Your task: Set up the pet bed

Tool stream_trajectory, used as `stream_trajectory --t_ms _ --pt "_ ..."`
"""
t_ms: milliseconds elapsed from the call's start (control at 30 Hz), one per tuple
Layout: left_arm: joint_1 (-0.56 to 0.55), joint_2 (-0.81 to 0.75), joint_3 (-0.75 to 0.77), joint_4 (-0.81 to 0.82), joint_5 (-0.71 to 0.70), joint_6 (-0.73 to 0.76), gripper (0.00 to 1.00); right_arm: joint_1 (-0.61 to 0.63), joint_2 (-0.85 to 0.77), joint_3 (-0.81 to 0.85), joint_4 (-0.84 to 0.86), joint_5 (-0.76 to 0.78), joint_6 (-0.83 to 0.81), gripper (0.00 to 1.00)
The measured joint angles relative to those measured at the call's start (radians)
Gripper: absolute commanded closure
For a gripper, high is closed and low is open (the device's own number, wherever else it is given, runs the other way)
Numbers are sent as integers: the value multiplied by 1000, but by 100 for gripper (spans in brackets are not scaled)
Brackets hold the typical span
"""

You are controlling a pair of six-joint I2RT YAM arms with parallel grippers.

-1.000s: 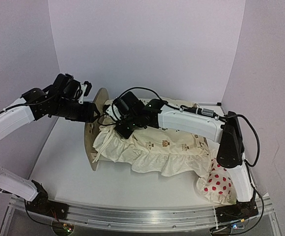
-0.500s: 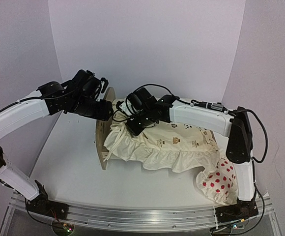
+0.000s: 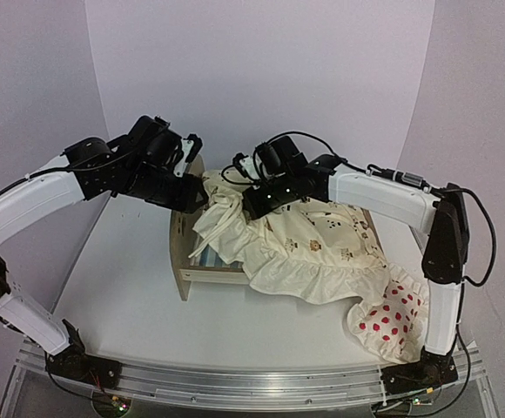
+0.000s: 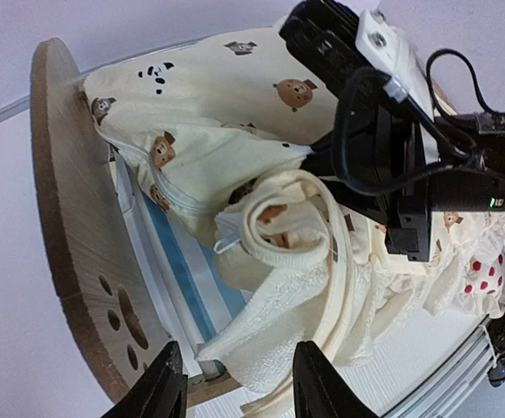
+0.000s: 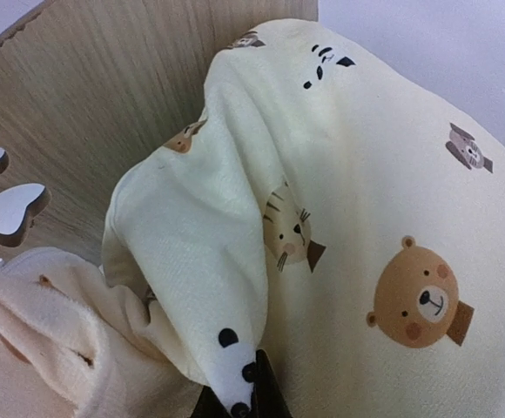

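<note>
From where I stand, the white table (image 3: 117, 300) holds everything, and the job looks roughly half done. The pet bed (image 3: 184, 254) stands upright near the middle of the top view. Its rounded plywood end board (image 4: 65, 235), with the paw-print cutout (image 4: 124, 315), is at the 9 o'clock end. The other end board is hidden under cloth, so I cannot say how it sits.

The cream animal-print cushion (image 3: 318, 248) is on the frame but not laid in it. It is bunched and lifted at the 9 o'clock end and spills over the near rail toward 5 o'clock. The blue-and-white striped base (image 4: 181, 280) shows bare beside the end board.

The red-dotted pillow (image 3: 393, 320) lies off the bed at 4 o'clock, partly under the cushion's frilled edge (nobody is touching it).

The right gripper (image 5: 238, 399) is pinched tight on a fold of the cushion and holds it up against the end board. The left gripper (image 4: 235, 387) hangs over the same end with its jaws partly open. A rolled edge of the cushion sits beyond the gap, and nothing looks squeezed.

By my reckoning 2 things remain: spreading the cushion flat inside the frame, then placing the pillow on top.
</note>
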Motion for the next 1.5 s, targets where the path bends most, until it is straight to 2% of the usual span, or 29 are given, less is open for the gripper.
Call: stream_trajectory --t_ms 233,467,767,967,1133,1333,1500 --pt "-6 92 -7 -49 -71 -34 57 -4 -2 -43 32 -31 37 100" --pt "22 101 -28 -54 -109 -54 57 -3 -16 -78 56 -66 61 100" --pt "241 112 -50 46 -92 26 59 -3 -20 -103 119 -120 115 100" --pt "276 122 -45 61 -48 73 55 -3 -14 -96 145 -140 146 100" --pt "226 92 -46 72 -24 99 54 -3 57 -15 147 -148 173 100" --pt "19 57 -38 98 -50 124 53 -3 142 74 148 -150 202 100" --pt "-47 58 -37 101 -90 132 50 -3 172 113 145 -148 217 100"
